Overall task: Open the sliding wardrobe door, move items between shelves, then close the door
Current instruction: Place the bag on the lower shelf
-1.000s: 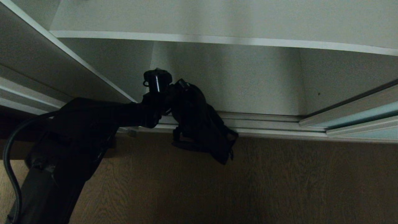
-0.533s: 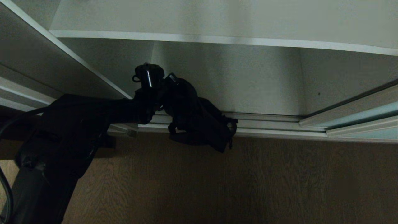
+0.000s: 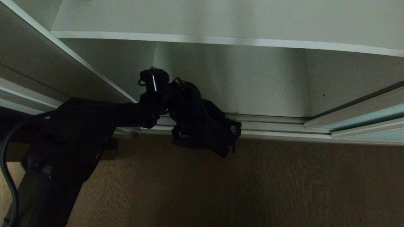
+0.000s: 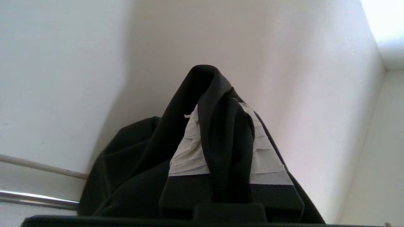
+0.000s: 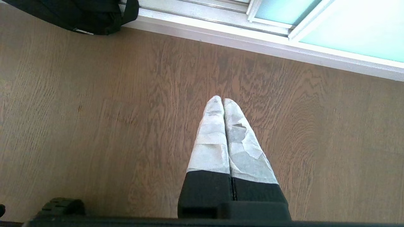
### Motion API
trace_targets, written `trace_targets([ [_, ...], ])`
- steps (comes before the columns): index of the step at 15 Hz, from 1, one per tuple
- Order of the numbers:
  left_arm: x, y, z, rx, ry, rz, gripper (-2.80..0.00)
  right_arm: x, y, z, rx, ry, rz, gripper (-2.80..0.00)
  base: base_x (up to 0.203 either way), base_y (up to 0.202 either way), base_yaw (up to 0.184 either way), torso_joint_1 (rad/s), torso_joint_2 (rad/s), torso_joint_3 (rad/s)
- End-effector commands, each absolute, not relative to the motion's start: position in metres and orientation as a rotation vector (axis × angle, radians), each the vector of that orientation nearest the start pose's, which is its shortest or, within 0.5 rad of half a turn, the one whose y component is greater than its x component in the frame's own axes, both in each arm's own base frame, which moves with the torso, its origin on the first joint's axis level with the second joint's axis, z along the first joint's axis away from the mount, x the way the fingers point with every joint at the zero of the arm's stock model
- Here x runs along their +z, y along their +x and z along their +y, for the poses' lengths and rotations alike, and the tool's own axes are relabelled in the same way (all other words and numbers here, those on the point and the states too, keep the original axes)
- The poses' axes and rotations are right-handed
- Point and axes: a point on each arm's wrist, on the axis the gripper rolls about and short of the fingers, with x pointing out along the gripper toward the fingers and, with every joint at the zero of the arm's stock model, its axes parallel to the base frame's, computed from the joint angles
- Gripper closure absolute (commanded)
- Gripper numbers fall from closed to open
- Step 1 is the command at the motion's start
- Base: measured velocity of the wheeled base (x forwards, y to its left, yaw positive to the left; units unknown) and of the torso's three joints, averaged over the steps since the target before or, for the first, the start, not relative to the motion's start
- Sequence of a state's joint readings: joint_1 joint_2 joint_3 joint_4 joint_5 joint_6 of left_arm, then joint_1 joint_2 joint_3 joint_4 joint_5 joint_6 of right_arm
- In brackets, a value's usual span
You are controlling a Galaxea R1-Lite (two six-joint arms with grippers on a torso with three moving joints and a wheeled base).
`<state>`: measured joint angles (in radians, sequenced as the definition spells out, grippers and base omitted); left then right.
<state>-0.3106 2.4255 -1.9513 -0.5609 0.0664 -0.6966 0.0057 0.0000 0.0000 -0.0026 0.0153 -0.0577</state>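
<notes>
**Pouch lifted, then eased back toward the track**

The left gripper (image 4: 221, 104) is clenched on the strap (image 4: 208, 94) of the black pouch (image 3: 202, 126), the strap folded over and between its 2 taped fingers (image 4: 189, 151). In the head view the pouch hangs from the gripper in the open wardrobe, its lower corner drooping over the floor track (image 3: 284, 126) and onto the wooden floor (image 3: 284, 189) side.

Over the last second the arm rose a little and swung left with the pouch, then settled slightly lower and rightward again; the bag's low corner now sits higher than it did 1 second ago but a touch lower than at the half-second mark (a small wobble, not a real transfer yet). I judge the carry is only starting: the pouch is off its rest but nowhere near the shelf (image 3: 221, 41) above, and the dangling fabric could snag on the track.

The door (image 3: 372, 116) is slid off to the right, leaving the bay open. The right gripper (image 5: 223, 104) is parked over the floor, fingers pressed together, empty
</notes>
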Motion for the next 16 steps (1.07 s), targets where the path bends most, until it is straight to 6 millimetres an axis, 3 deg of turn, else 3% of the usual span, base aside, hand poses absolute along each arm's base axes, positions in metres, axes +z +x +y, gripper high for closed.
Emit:
trace_targets([
  [1, 0.191, 0.494, -0.160, -0.268, -0.716, 0.012, 0.00, 0.076, -0.023, 0.000, 0.021, -0.058, -0.007, 0.00, 0.000, 0.000, 0.000, 0.000, 0.00, 0.000],
  [11, 0.187, 0.493, -0.167, -0.282, -0.716, 0.017, 0.00, 0.076, -0.023, 0.000, 0.021, -0.058, -0.007, 0.00, 0.170, 0.000, 0.000, 0.002, 0.00, 0.002],
  [16, 0.196, 0.491, -0.164, -0.189, -0.708, -0.055, 0.00, 0.076, -0.023, 0.000, 0.021, -0.058, -0.007, 0.00, 0.000, 0.000, 0.000, 0.000, 0.00, 0.000],
])
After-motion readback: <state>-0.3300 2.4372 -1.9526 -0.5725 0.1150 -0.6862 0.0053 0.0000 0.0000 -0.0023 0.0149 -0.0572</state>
